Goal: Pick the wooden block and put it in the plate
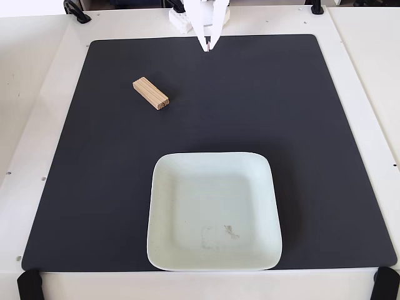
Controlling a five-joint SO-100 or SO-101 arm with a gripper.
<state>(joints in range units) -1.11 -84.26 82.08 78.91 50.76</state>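
Note:
The wooden block (150, 93), a small tan bar with grain lines, lies flat on the black mat in the upper left, angled diagonally. The plate (161, 187), a pale mint square dish with rounded corners, sits empty at the mat's lower middle, with a faint mark on its inner surface. My white gripper (208, 48) hangs at the top centre over the mat's far edge, fingers together at the tips, holding nothing. It is well to the right of and above the block in the picture.
The black mat (300, 125) covers most of the white table (369, 94). Black clamps (28, 284) sit at the front corners and a cable (76, 9) lies at the top left.

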